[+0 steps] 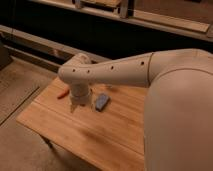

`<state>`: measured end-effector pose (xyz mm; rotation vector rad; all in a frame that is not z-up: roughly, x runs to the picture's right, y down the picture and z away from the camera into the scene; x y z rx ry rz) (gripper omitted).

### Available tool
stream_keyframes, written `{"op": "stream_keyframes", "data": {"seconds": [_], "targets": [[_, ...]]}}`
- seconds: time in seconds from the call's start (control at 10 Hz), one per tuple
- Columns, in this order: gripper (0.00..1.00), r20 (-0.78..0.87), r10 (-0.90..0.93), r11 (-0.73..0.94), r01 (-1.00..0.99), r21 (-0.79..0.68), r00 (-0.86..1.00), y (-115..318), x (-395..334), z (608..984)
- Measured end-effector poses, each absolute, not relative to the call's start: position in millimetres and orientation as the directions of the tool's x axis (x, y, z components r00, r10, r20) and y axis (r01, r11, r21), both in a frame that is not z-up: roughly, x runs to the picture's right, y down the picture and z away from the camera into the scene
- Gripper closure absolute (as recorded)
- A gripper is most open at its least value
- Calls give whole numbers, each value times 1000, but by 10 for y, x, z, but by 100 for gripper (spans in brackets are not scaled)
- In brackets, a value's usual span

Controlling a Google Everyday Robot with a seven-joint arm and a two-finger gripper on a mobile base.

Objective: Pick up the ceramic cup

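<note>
Over the far part of the wooden tabletop (100, 137), toward ten o'clock from its middle, the robot's pale arm (117, 71) is bending at a rounded joint and pointing straight down. The arm is coming in from the four o'clock side of the view, where its thick white body is filling the right edge, and is stretching across toward nine o'clock before turning downward. The hand (80, 103) is hanging at the lower end of that downward section, well above the wood; its lower part is merging with its own shadow, so I cannot tell whether it is wide, narrow, or holding anything.

The ceramic cup is not showing as a separate shape. The pale cylinder under the joint is reading as the wrist, and I cannot tell whether the cup is standing hidden beneath it.

At nine o'clock from the hand, a small orange-red object (62, 94) is lying flat near the tabletop's far-left edge. At three o'clock from the hand, just beside it, a grey-blue oblong object (102, 101) is lying flat, tilted toward one o'clock.
</note>
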<state>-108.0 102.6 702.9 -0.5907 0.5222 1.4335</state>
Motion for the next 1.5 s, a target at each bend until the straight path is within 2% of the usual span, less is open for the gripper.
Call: {"op": "stream_keyframes", "data": {"seconds": [0.6,0.9,1.5], "targets": [[35,-650,755,59,-997,-57,82,983,-1074,7012],[35,-640,764,103,-995,6,75,615,-921,6953],[35,-693,718,-32,-997,66,-69,251,-466,7216]]}}
